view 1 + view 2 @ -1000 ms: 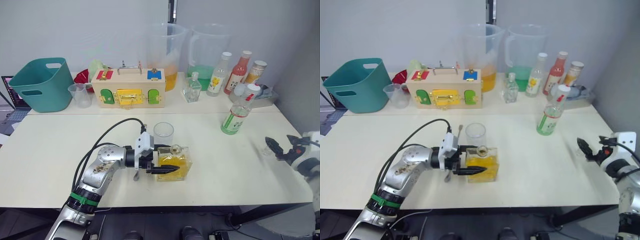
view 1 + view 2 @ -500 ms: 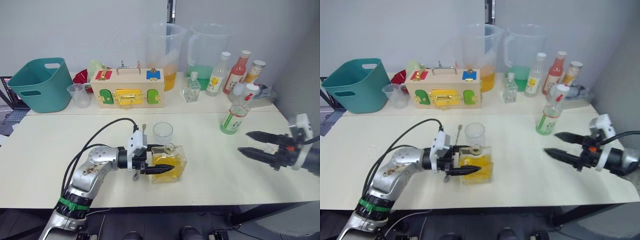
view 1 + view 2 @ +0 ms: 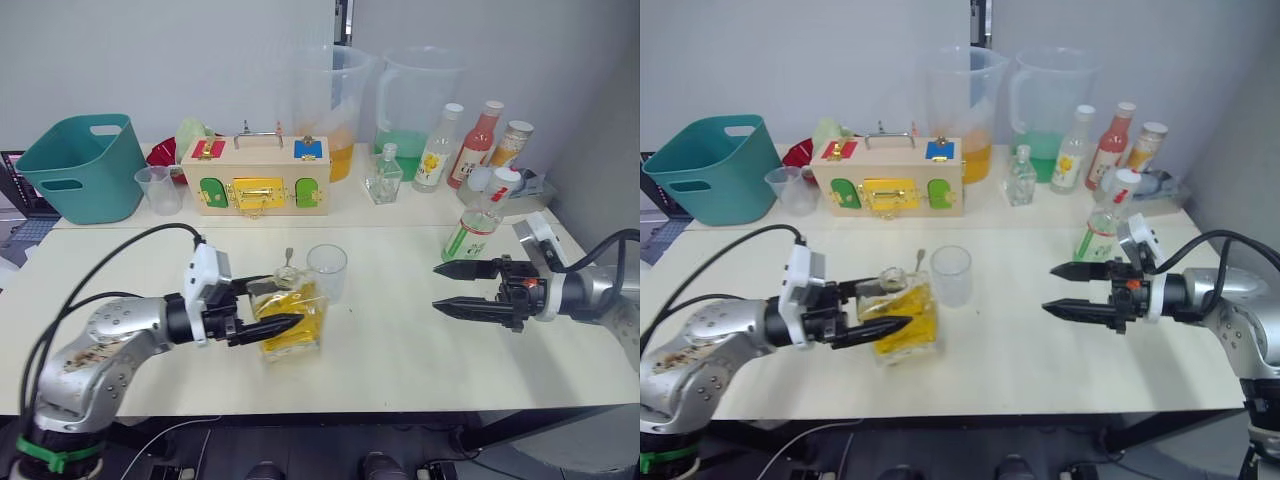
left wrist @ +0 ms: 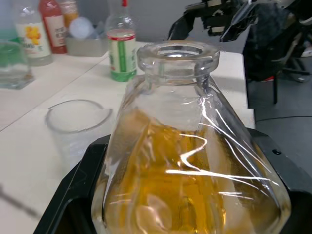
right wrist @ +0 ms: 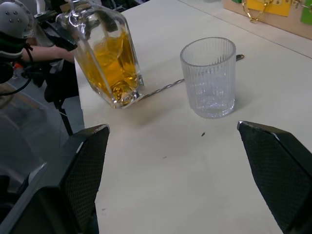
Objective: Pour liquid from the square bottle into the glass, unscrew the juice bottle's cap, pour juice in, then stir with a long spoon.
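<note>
Tilted square bottle (image 3: 287,318) beside empty glass (image 3: 326,273).

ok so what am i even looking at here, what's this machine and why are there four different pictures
It is a humanoid robot with two arms working at a table. Two pictures come from the twin cameras on its head, looking down over both arms. The other two come from a camera on each wrist, looking along that arm's two black fingers.

The left end effector is shut on the square bottle of yellow liquid and has it tilted, clear of the table. The glass stands empty beside it, with the long spoon lying between them. The right end effector is open and holds nothing, near the juice bottle with its cap on. At the back stand jugs, other bottles, a wooden box and a teal tub.
</note>
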